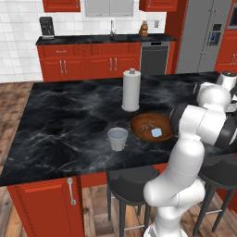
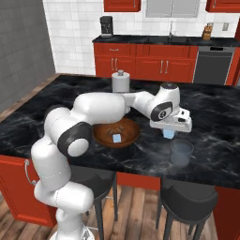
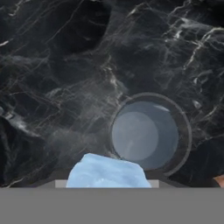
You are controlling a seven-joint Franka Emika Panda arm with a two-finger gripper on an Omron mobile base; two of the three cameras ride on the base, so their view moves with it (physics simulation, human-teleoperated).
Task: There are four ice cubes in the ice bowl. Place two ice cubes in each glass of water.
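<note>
The white arm reaches out over the black marble island counter (image 2: 220, 112), its gripper (image 2: 168, 133) hanging above and just to the bowl side of a translucent glass of water (image 2: 181, 151) that stands near the counter's front edge. A pale blue ice cube (image 2: 168, 133) sits under the hand, and the jaws appear to be clamped on it, though the fingers themselves are hidden by the hand and the cube. Through the hand camera that same cube (image 3: 107, 171) fills the lower middle, with the glass (image 3: 149, 134) seen from straight above just beyond it, a round rim around a grey-blue interior; the cube is not over the rim's centre but off to one side of it. The reddish-brown wooden ice bowl (image 2: 116, 133) rests on the counter beside the arm's elbow, with one ice cube (image 2: 116, 138) visible inside. From the left base camera the bowl (image 1: 149, 126) holds a cube (image 1: 156, 132) near its right side, a second tumbler (image 1: 117, 138) stands just left of the bowl, and a tall white paper-towel roll (image 1: 131, 90) stands upright behind them.
</note>
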